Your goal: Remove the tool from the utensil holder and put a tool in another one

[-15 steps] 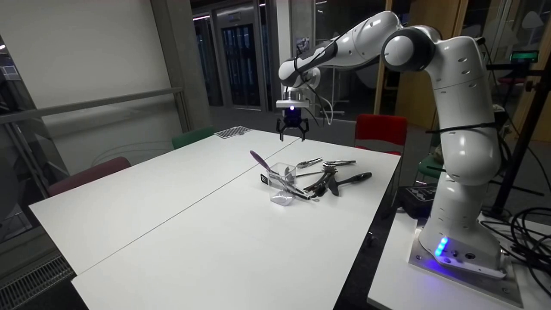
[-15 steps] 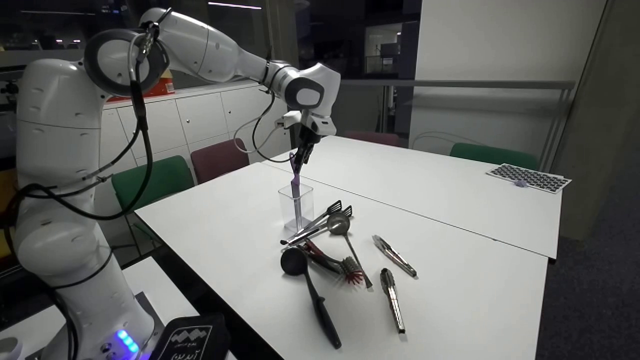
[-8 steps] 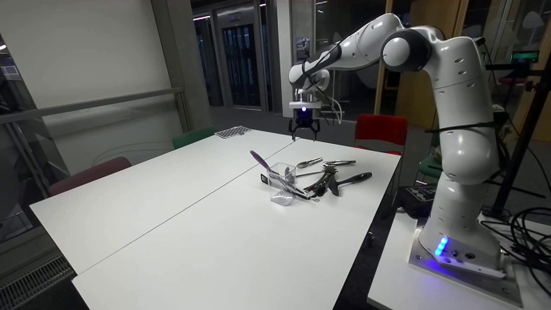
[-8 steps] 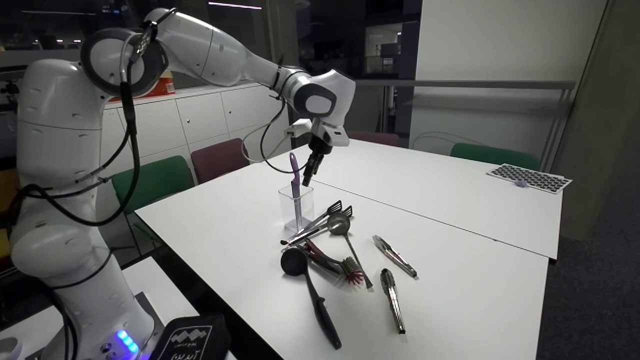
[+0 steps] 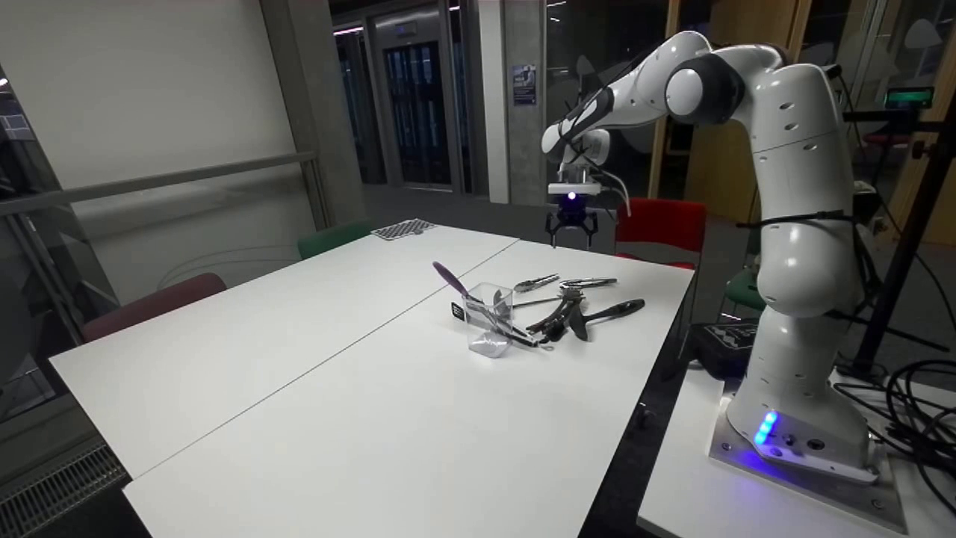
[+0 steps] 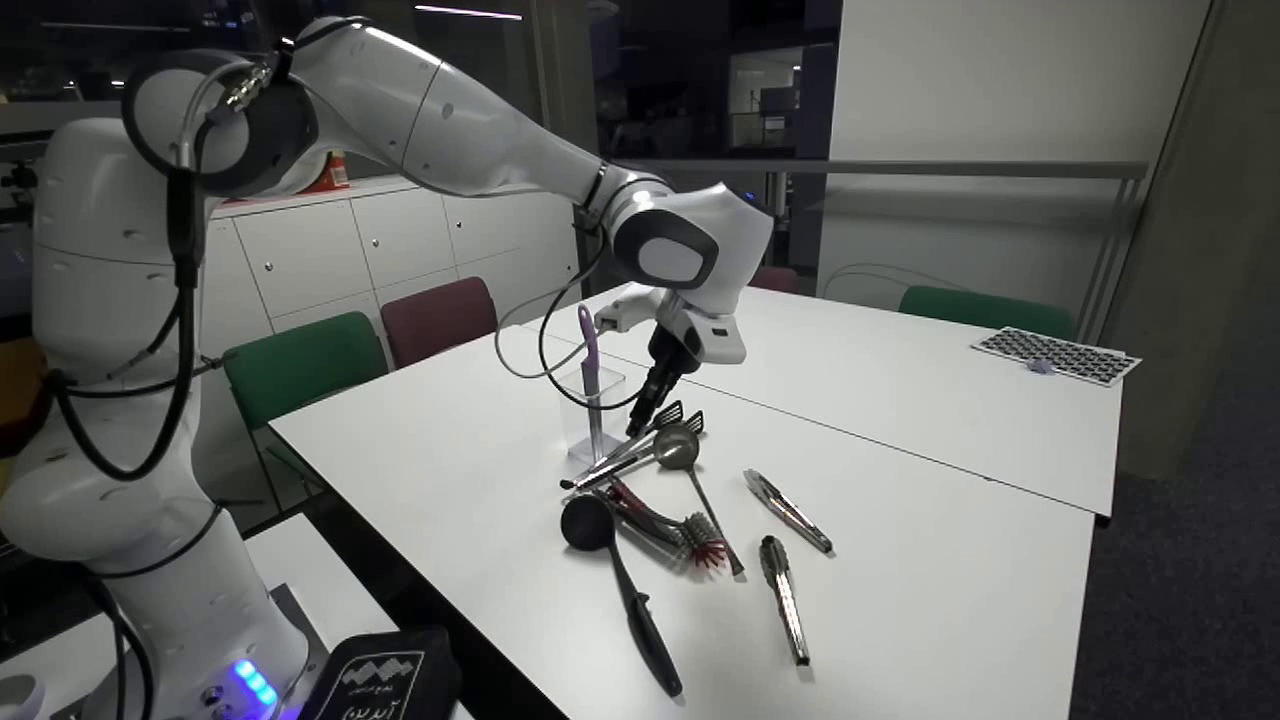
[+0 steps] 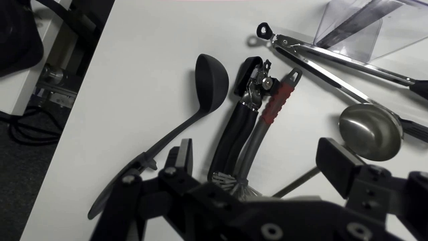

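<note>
The utensil holder is a clear square plastic box (image 5: 489, 345), also in the other exterior view (image 6: 578, 440) and at the wrist view's upper right (image 7: 372, 42). A purple-handled tool (image 5: 450, 279) stands leaning in it; its handle (image 6: 590, 362) rises above the rim. My gripper (image 5: 571, 240) is open and empty, above the table over the loose tools. In the wrist view its fingers (image 7: 255, 150) are wide apart. Below and between them lie a black-handled can opener (image 7: 234, 134) and a red-gripped brush (image 7: 274, 107). A black ladle (image 7: 210, 83) lies to their left.
A metal ladle (image 7: 371, 130) and black-tipped tongs (image 7: 334, 58) lie beside the holder. Two metal tongs (image 6: 788, 510) (image 6: 786, 600) lie farther off. A checkered board (image 6: 1058, 357) lies at a table corner. The table edge (image 7: 80, 87) runs along the wrist view's left.
My open gripper has moved to the right in both exterior views, away from the holder and over the loose tools. The holder and the tools have not moved.
</note>
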`<action>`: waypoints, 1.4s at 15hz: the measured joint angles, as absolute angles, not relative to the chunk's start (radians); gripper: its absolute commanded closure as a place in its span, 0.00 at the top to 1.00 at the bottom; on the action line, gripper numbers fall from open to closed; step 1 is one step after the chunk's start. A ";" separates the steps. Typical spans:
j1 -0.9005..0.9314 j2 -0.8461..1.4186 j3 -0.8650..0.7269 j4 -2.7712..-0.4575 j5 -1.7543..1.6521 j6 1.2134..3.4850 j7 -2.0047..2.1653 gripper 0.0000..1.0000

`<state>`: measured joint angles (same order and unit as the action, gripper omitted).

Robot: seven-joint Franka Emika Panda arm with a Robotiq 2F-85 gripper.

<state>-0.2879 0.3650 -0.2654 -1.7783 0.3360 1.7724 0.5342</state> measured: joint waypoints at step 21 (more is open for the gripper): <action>-0.304 0.543 -0.268 -1.808 0.594 1.778 0.692 1.00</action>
